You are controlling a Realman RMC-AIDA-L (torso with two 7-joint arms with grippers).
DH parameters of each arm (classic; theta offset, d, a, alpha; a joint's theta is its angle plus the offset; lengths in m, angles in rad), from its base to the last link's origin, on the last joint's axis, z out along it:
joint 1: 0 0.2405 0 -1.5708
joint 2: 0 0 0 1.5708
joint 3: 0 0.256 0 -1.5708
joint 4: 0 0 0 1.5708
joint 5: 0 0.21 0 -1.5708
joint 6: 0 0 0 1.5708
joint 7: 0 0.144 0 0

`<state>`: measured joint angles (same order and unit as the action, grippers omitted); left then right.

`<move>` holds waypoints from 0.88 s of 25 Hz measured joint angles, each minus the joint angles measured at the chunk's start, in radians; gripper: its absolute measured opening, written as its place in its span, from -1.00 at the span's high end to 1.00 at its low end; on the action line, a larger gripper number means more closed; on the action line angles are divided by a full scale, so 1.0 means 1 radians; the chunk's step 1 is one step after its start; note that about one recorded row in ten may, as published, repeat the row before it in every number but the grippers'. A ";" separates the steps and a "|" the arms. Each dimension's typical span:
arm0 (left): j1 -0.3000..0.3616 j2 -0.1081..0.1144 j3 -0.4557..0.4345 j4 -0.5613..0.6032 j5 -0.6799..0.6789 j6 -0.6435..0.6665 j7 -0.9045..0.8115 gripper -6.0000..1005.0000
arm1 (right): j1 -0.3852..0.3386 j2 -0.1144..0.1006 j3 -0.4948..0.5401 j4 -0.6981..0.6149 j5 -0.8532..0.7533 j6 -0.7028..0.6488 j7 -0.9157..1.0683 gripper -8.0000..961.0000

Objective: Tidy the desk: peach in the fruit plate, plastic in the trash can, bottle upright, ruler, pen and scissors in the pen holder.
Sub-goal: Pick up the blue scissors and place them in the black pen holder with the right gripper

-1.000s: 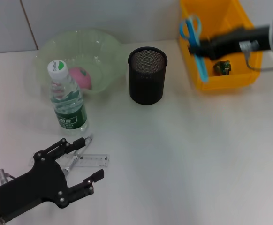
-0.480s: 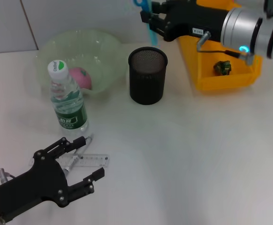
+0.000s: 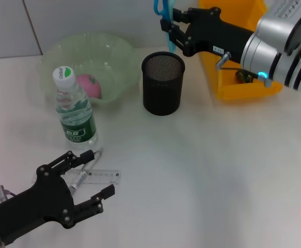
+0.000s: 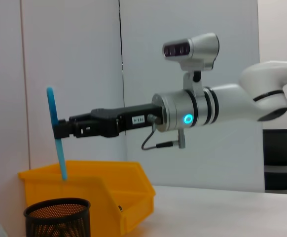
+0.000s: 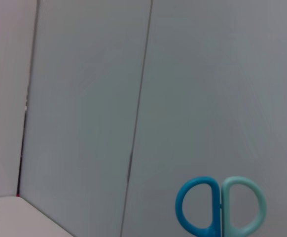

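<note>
My right gripper [image 3: 174,31] is shut on the blue scissors [image 3: 164,19], which hang blades down just above the black mesh pen holder [image 3: 162,82]. The left wrist view shows the scissors [image 4: 57,143] over the pen holder [image 4: 57,217]. Their handles [image 5: 221,207] show at the bottom right of the right wrist view. The bottle [image 3: 74,106] stands upright. A pink peach [image 3: 89,85] lies in the green fruit plate [image 3: 83,41]. On the table, the clear ruler [image 3: 103,177] and a pen [image 3: 83,176] lie between the fingers of my open left gripper [image 3: 101,173].
The yellow bin [image 3: 246,88] stands at the back right, behind my right arm, with a dark crumpled piece [image 3: 243,76] inside. A white wall rises behind the table. Bare table stretches across the front right.
My right gripper has carried the scissors left from over the yellow bin to above the pen holder. The left arm has not moved.
</note>
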<state>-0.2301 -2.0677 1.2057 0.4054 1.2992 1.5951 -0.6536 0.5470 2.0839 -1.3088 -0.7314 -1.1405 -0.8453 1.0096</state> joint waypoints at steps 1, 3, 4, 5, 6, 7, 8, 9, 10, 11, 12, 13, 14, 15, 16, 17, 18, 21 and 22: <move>0.000 0.000 0.000 0.000 0.000 0.000 0.000 -0.57 | 0.003 0.000 0.000 0.017 0.012 0.000 -0.016 0.24; 0.000 0.000 0.000 0.000 0.000 0.000 0.000 -0.57 | 0.010 0.000 0.002 0.052 0.025 0.000 -0.040 0.23; 0.000 0.000 0.000 0.000 0.000 0.001 -0.001 -0.57 | 0.015 0.000 0.004 0.067 0.027 0.000 -0.047 0.22; 0.000 0.000 0.000 0.000 0.000 0.001 -0.001 -0.57 | 0.022 0.000 0.006 0.088 0.029 -0.001 -0.055 0.21; 0.000 0.000 0.000 -0.001 0.000 0.001 -0.001 -0.57 | 0.028 0.000 0.008 0.105 0.031 -0.001 -0.065 0.21; 0.000 0.000 0.000 -0.001 0.000 0.001 -0.001 -0.57 | 0.035 0.001 0.010 0.124 0.035 -0.002 -0.076 0.20; 0.000 0.000 0.000 -0.001 0.000 0.001 -0.001 -0.57 | 0.044 0.001 0.011 0.143 0.046 -0.002 -0.093 0.20; 0.000 0.000 0.000 0.000 0.000 0.001 0.000 -0.57 | 0.053 0.001 0.011 0.168 0.066 -0.003 -0.116 0.19; 0.000 0.000 0.000 0.000 0.000 0.001 0.000 -0.57 | 0.062 0.001 0.009 0.190 0.089 -0.005 -0.138 0.18; 0.000 0.000 0.000 0.001 0.000 0.001 0.003 -0.57 | 0.069 0.001 0.006 0.207 0.105 -0.009 -0.154 0.18; 0.000 0.000 0.001 0.002 0.000 0.001 0.006 -0.57 | 0.075 0.001 0.003 0.221 0.116 -0.013 -0.168 0.17; 0.000 0.000 0.002 0.003 0.000 0.002 0.006 -0.57 | 0.079 0.001 0.001 0.231 0.122 -0.017 -0.177 0.17; 0.000 0.000 0.002 0.003 0.000 0.002 0.006 -0.57 | 0.078 0.001 0.000 0.237 0.122 -0.025 -0.179 0.16; 0.000 0.000 0.002 0.003 0.000 0.002 0.006 -0.57 | 0.078 0.001 0.000 0.237 0.122 -0.025 -0.179 0.15; 0.000 0.002 0.006 0.007 0.004 0.002 0.004 -0.57 | 0.076 0.001 0.000 0.236 0.122 -0.030 -0.179 0.15; 0.000 0.002 0.006 0.007 0.004 0.002 0.004 -0.57 | 0.074 0.001 0.000 0.235 0.122 -0.035 -0.176 0.14; 0.000 0.003 0.008 0.009 0.005 0.002 0.004 -0.57 | 0.071 0.001 0.000 0.232 0.121 -0.041 -0.165 0.14; 0.000 0.004 0.009 0.013 0.007 0.003 0.003 -0.57 | 0.061 -0.005 -0.002 0.219 0.111 -0.063 -0.104 0.12; 0.000 0.004 0.009 0.013 0.007 0.003 0.003 -0.57 | 0.053 -0.008 -0.002 0.203 0.096 -0.073 -0.063 0.03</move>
<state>-0.2301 -2.0637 1.2149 0.4179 1.3062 1.5981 -0.6502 0.6001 2.0759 -1.3109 -0.5285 -1.0446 -0.9181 0.9467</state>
